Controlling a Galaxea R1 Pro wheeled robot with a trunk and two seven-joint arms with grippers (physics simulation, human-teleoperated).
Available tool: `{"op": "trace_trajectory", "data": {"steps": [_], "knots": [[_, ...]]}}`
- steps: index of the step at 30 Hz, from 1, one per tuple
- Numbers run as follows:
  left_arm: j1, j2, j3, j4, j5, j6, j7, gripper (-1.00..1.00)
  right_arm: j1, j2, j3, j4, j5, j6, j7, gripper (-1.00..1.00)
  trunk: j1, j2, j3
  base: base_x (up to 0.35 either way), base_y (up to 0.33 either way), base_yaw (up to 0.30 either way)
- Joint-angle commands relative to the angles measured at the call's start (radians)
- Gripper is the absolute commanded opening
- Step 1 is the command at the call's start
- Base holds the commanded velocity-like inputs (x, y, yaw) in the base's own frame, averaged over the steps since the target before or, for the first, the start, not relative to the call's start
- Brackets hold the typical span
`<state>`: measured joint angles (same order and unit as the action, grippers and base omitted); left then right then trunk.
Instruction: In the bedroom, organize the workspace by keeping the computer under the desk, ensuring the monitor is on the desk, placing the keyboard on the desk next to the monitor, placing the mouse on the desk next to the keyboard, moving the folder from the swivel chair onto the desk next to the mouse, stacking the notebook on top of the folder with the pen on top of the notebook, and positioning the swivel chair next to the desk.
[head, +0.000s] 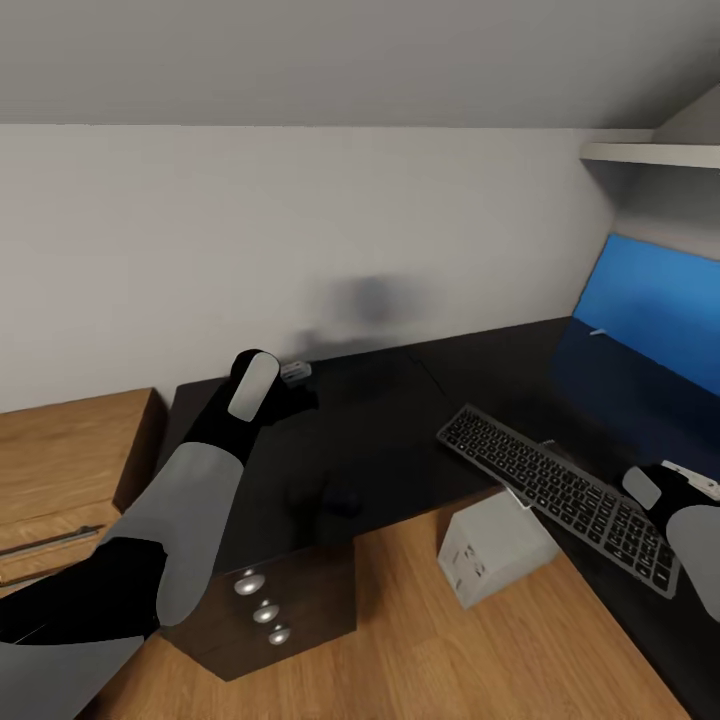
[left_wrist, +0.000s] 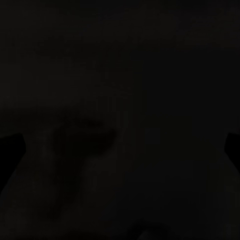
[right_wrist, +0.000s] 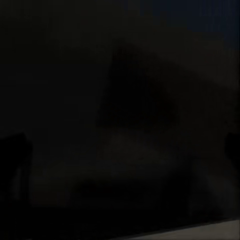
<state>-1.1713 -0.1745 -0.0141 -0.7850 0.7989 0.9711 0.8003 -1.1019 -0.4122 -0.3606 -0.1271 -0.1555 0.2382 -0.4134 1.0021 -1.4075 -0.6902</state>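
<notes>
One keyboard on desk, long axis diagonal (overhanging edge).

Head camera high above desk

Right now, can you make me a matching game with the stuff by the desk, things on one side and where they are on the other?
Things:
1. keyboard
2. mouse
3. computer
4. drawer knobs

Places:
A. on the wood floor under the desk edge
B. on the black drawer front
C. sticking out over the desk's front edge
D. on the desk top near the drawers

Pairs: 1-C, 2-D, 3-A, 4-B
</notes>
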Motion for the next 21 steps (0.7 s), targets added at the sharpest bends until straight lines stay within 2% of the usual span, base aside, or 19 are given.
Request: {"op": "trace_trajectory", "data": {"steps": [1,21], "knots": [[-0.001,0.0,-0.001,-0.001,0.009,0.002,0.01,1.0,0.0,0.0,0.0,0.041,-0.018,0.012,-0.003,1.0,0.0,0.0,-0.001,-0.123,0.066,0.0],[0.001,0.0,-0.004,-0.001,0.007,0.002,0.012,1.0,0.0,0.001,0.0,0.041,-0.019,0.012,-0.005,1.0,0.0,0.0,-0.001,-0.12,0.058,0.0]]}}
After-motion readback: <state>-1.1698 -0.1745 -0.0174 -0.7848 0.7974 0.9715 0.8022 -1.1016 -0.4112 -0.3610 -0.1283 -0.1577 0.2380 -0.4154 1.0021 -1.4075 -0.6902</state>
